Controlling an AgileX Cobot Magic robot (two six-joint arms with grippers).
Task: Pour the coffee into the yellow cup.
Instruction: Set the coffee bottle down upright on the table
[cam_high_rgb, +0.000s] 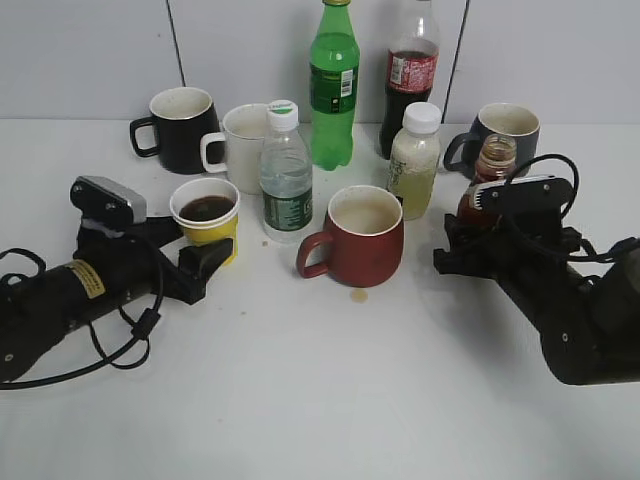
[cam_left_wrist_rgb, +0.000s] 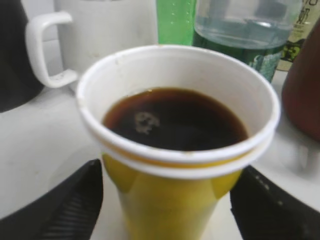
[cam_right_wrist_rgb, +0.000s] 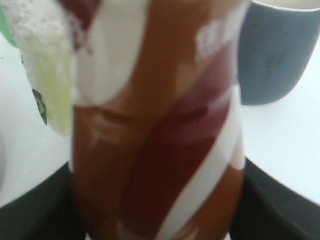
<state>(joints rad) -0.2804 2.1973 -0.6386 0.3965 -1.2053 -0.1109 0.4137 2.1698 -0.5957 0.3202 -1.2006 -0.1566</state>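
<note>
Exterior view, L to R: left gripper (cam_high_rgb: 205, 262) bracketed the yellow cup (cam_high_rgb: 206, 222), pads beside its base; contact unclear, can't tell if clamped. Cup already held coffee (cam_left_wrist_rgb: 175, 119). Right gripper (cam_high_rgb: 470, 240) stood closed on the coffee bottle (cam_high_rgb: 492, 172), upright w/ bottle on table. Judgement: pour looked done; release straight, no tipping.

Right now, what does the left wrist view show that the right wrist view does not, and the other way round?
Only the left wrist view shows the yellow cup holding dark coffee, standing between the left gripper's fingers, with the white mug and water bottle behind. Only the right wrist view shows the coffee bottle with its red-and-white swirl label, upright between the right gripper's fingers, and the grey mug. Both show a container between dark fingers on the white table.
</note>
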